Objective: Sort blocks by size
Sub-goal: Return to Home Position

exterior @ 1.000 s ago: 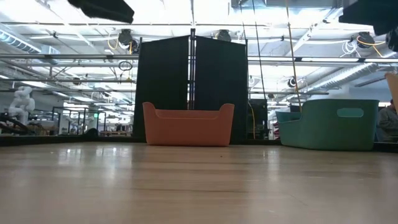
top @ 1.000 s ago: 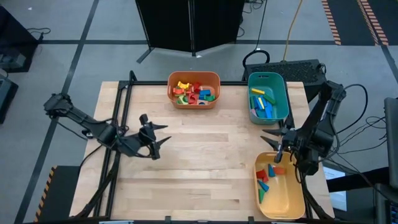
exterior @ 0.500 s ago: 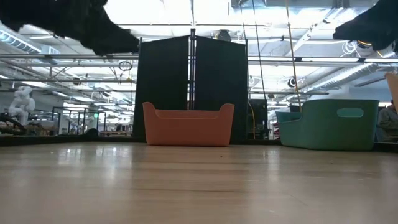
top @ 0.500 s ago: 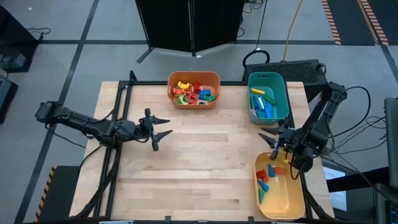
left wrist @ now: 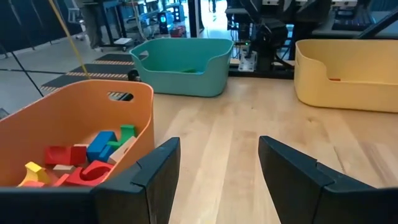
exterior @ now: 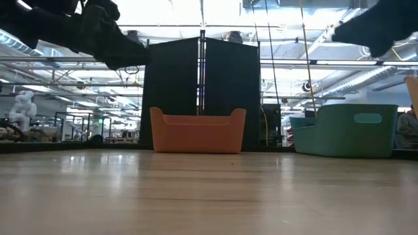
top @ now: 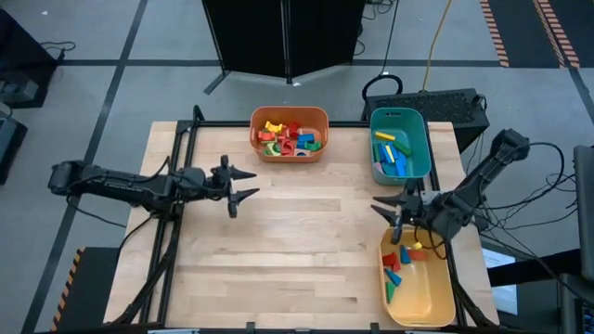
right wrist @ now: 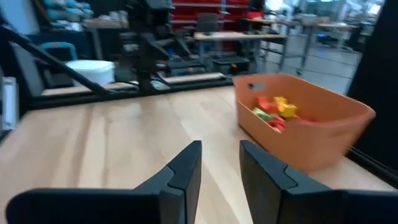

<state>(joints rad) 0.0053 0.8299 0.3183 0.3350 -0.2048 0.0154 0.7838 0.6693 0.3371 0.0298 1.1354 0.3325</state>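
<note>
The blocks are small coloured pieces lying in three bins. Several (top: 290, 136) fill the orange bin (top: 320, 119) at the far edge, several (top: 392, 154) lie in the teal bin (top: 422, 139) at the far right, and several (top: 401, 263) lie in the yellow bin (top: 436, 297) at the near right. My left gripper (top: 247, 184) hovers open over bare table, near side of the orange bin, pointing toward the right edge; nothing is between its fingers (left wrist: 217, 180). My right gripper (top: 382, 210) hovers by the yellow bin's far left corner, its fingers (right wrist: 221, 168) a narrow gap apart with nothing between them.
The orange bin (left wrist: 74, 118) stands close beside my left gripper, with the teal bin (left wrist: 180, 62) and yellow bin (left wrist: 348, 74) farther across. Bare wooden tabletop (top: 306, 241) spans the middle and near left. In the low view both arms (exterior: 98, 32) hang above the table.
My left gripper has swung toward the far edge and dropped a little, turning until it points at the table's right edge. My right gripper has moved toward the table's left, off the yellow bin's far rim. No block has moved.
</note>
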